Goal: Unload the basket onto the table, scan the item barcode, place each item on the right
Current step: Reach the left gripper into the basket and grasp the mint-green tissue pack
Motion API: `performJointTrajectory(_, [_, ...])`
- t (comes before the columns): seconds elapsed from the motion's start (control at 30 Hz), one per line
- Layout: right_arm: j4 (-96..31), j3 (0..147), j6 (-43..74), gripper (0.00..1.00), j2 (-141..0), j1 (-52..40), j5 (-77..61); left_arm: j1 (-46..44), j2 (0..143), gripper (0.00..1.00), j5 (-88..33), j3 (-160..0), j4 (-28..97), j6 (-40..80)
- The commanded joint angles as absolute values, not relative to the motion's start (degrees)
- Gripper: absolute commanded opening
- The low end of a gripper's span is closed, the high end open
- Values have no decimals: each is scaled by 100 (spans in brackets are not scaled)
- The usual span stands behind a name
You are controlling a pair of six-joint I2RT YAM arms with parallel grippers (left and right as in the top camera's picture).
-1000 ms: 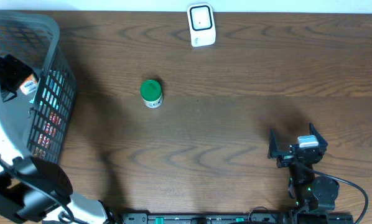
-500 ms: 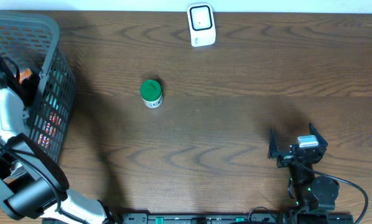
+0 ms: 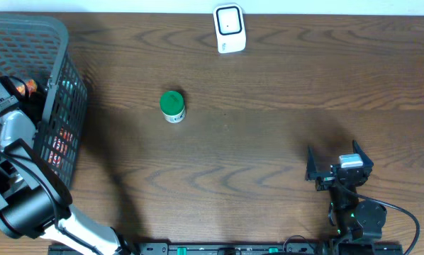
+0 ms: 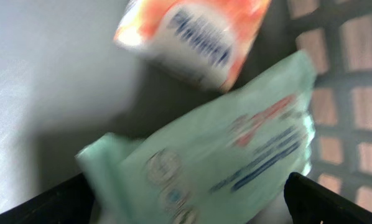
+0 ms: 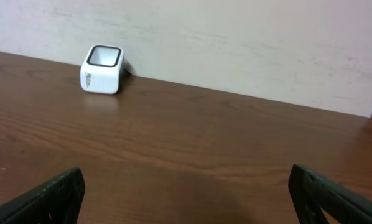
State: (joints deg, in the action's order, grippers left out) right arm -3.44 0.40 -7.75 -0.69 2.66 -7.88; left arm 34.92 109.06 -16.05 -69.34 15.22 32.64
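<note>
Pale green plastic packet (image 4: 236, 149), somewhat blurred, is seen lying inside the grey mesh basket (image 3: 52, 28) at far left, the left gripper (image 4: 192, 202) being held wide open and empty over it, presumably for picking up.

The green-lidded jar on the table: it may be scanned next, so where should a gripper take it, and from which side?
Likely from straight above, jaws closing across the round lid: the jar stands upright, apart from everything else on the table.
</note>
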Motion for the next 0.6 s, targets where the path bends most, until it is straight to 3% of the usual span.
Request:
performJointTrajectory(0.0, [-366, 32, -690, 99, -38, 215, -777, 3492, 11675, 98, -1907, -6726, 1507, 3378])
performJointTrajectory(0.3, [-366, 32, -690, 99, -38, 215, -777, 3492, 11933, 99, -1905, -6726, 1317, 3374])
performJointTrajectory(0.37, [-366, 32, -690, 99, -38, 215, -777, 3492, 11961, 80, -1903, -6726, 1398, 3371])
performJointTrajectory(0.5, [-366, 32, -690, 99, -38, 215, -777, 3498, 11917, 26, -1905, -6726, 1498, 3304])
performJointTrajectory(0.57, [-366, 32, -690, 99, -38, 215, -779, 3529, 11834, 11, -1905, -6729, 1527, 3264])
